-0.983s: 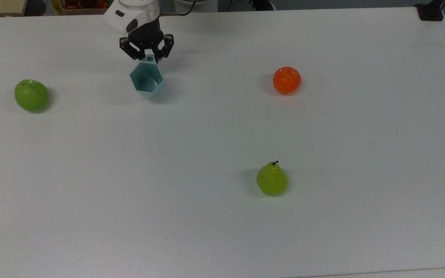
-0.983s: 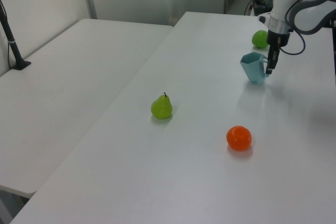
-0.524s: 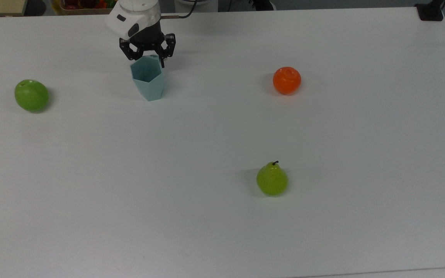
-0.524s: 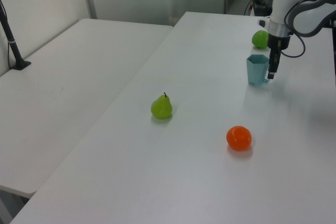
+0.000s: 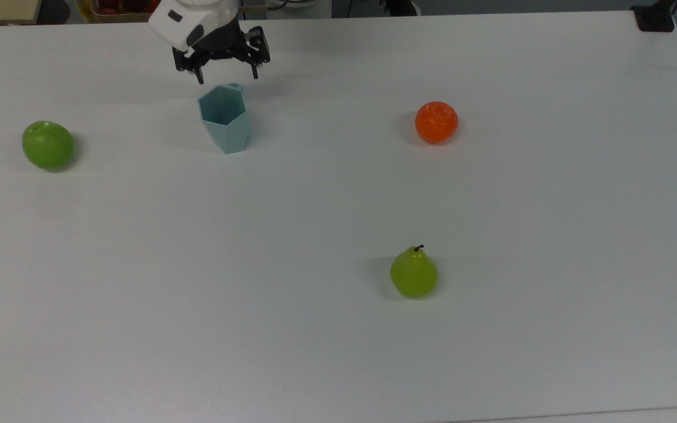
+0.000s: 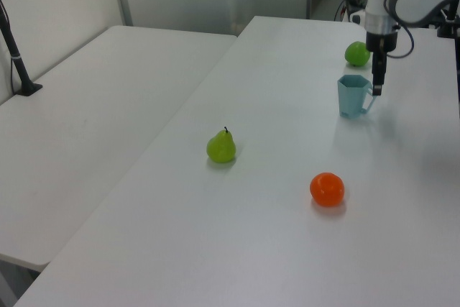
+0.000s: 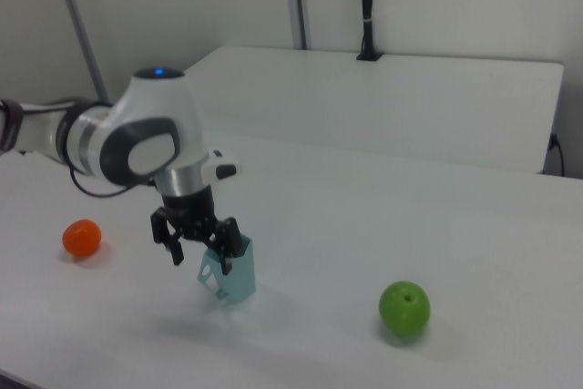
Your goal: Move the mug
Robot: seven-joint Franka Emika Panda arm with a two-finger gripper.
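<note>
My black two-finger gripper (image 5: 226, 75) hangs at the upper left of the top view, its fingers spread wide and holding nothing, their tips just above and apart from the pale blue-green faceted mug (image 5: 224, 118) with the hexagonal rim. The mug stands upright on the white table (image 5: 338, 352), directly below my gripper in the top view, its small flat handle with a round hole turned toward me. In the left view my gripper (image 6: 376, 88) sits at the upper right, just beside the mug (image 6: 352, 95) on the handle's side. In the right view my gripper (image 7: 199, 249) hovers at the lower left, in front of the mug (image 7: 230, 272). A round green apple (image 5: 48, 145) lies far left in the top view, a glossy orange (image 5: 436, 122) at the upper right of centre, and a speckled yellow-green pear (image 5: 414, 274) lower down, all well apart from the mug
</note>
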